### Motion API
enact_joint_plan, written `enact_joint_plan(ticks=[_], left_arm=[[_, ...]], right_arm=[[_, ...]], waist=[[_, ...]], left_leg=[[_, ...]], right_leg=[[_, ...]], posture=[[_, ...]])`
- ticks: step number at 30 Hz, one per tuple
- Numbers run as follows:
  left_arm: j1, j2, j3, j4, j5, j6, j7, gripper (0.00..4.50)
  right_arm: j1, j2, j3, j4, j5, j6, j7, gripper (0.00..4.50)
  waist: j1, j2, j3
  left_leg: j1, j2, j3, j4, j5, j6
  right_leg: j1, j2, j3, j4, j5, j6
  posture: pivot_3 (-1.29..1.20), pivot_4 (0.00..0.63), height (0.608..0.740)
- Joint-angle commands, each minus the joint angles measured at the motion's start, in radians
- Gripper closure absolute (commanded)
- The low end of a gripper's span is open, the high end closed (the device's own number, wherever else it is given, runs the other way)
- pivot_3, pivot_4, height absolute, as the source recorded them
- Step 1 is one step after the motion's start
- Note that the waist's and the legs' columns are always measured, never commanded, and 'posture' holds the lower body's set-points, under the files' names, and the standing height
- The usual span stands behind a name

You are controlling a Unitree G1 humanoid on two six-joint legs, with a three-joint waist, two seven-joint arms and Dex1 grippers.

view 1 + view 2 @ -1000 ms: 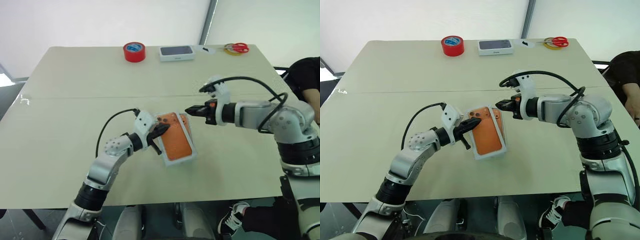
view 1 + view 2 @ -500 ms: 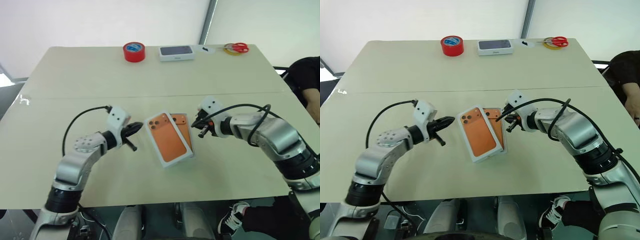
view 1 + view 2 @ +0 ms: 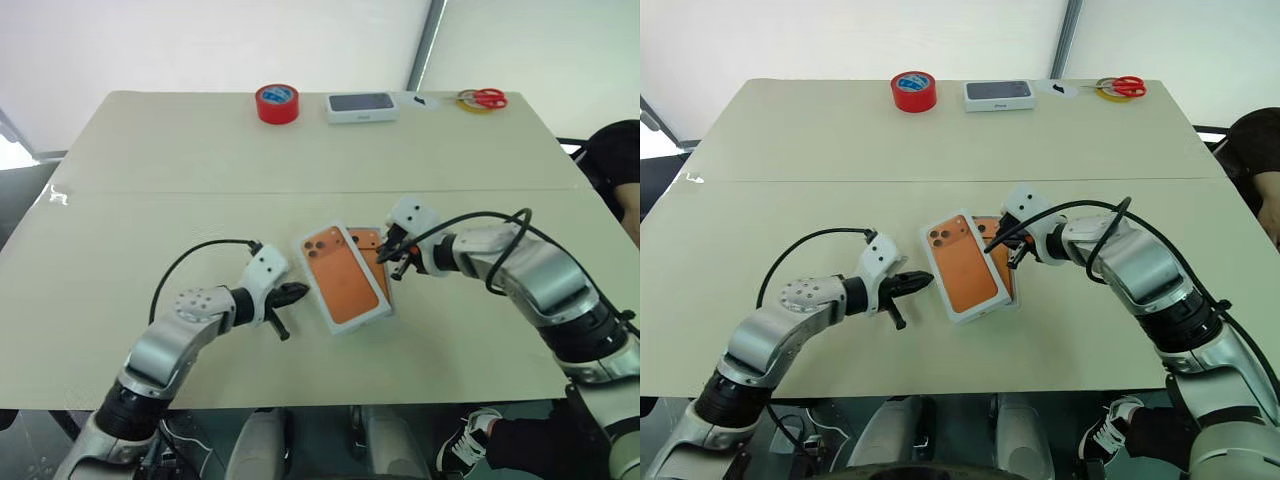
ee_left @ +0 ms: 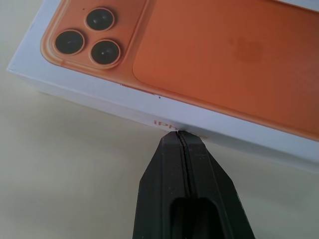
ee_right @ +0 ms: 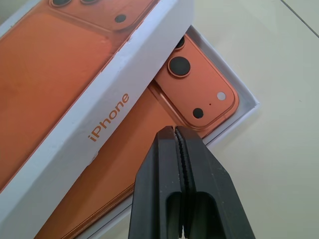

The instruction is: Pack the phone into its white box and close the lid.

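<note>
1. We find the white box [image 5: 238, 110] lying on the table [image 3: 150, 150], near the middle and nearer the front edge than the back edge.
2. The phone [image 5: 199, 92] lies back-up inside the white box. Its camera cluster sits at the box's far left corner, as the right wrist view shows.
3. The lid [image 3: 342, 274] rests askew over the white box, picture side up. It is not seated: it is turned off the box's line and leaves the phone's right-hand strip and far right corner uncovered.
4. The left gripper [image 3: 297, 292] has its jaws pressed together, holding nothing. In the left wrist view its tip stands at the lid's long left side wall, at or just short of touching; we cannot tell which.
5. The right gripper [image 3: 385, 248] has its jaws together as well, holding nothing. Its tip is over the exposed part of the phone, just beside the lid's printed right side wall. We cannot tell whether it touches either.
6. The lid, phone and white box thus lie between the 2 grippers, 1 on each long side.
7. Along the back edge of the table we note a red tape roll [image 3: 276, 102], a white box with a dark top [image 3: 361, 105] and scissors [image 3: 482, 98].
</note>
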Motion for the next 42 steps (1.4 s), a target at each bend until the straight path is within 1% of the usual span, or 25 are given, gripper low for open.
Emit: enact_joint_plan(ticks=[1, 12, 20, 26, 30, 36, 42], left_arm=[[-0.028, -0.044, -0.02, 0.01, 0.018, 0.001, 0.038, 4.5], [-0.075, -0.17, 0.015, 0.034, -0.015, 0.018, 0.084, 4.5], [-0.095, -0.186, 0.017, 0.061, 0.0, 0.009, 0.09, 4.5], [-0.078, -0.154, 0.046, 0.054, -0.009, 0.024, 0.086, 4.5], [-0.019, -0.095, 0.091, 0.015, -0.031, 0.049, 0.073, 4.5], [0.031, -0.038, 0.127, -0.017, -0.051, 0.067, 0.058, 4.5], [0.042, -0.027, 0.135, -0.043, -0.085, 0.089, 0.054, 4.5]], right_arm=[[0.003, -0.003, -0.014, -0.059, -0.03, -0.015, 0.022, 4.46], [0.027, 0.01, -0.024, -0.105, -0.066, -0.007, 0.064, 4.46], [0.04, 0.012, -0.045, -0.109, -0.076, 0.015, 0.061, 4.46], [0.046, 0.016, -0.055, -0.115, -0.079, 0.028, 0.055, 4.46], [0.044, 0.021, -0.058, -0.109, -0.084, 0.032, 0.046, 4.46], [0.035, 0.029, -0.052, -0.1, -0.087, 0.032, 0.046, 4.46], [0.028, 0.039, -0.046, -0.092, -0.095, 0.027, 0.051, 4.46]], waist=[[0.0, 0.0, 0.0], [0.001, 0.0, 0.0], [0.001, 0.0, 0.0], [0.0, 0.0, 0.0], [-0.004, 0.0, 0.0], [0.0, 0.0, 0.0], [0.0, 0.0, 0.0]], left_leg=[[0.0, 0.0, 0.0, 0.0, 0.0, 0.0], [0.0, 0.0, 0.0, 0.0, 0.0, 0.0], [0.001, 0.0, 0.0, 0.0, 0.0, 0.0], [0.001, 0.0, 0.0, 0.0, 0.0, 0.0], [0.001, 0.0, 0.0, 0.0, 0.0, 0.0], [0.001, 0.0, 0.0, 0.0, 0.0, 0.0], [0.001, 0.0, 0.0, 0.0, 0.0, 0.0]], right_leg=[[0.0, 0.0, 0.0, 0.0, 0.0, 0.0], [0.0, 0.0, 0.0, 0.0, 0.0, 0.0], [0.0, 0.0, 0.0, 0.001, 0.001, 0.001], [0.0, 0.0, 0.0, 0.001, 0.001, 0.001], [0.0, 0.0, 0.0, 0.001, 0.001, 0.001], [0.001, 0.0, 0.0, 0.001, 0.0, 0.0], [0.001, 0.0, 0.0, 0.001, 0.0, 0.0]], posture=[[0.0, 0.15, 0.732], [0.0, 0.15, 0.732], [0.0, 0.15, 0.732], [0.0, 0.15, 0.732], [0.0, 0.15, 0.732], [0.0, 0.15, 0.732], [0.0, 0.15, 0.732]])
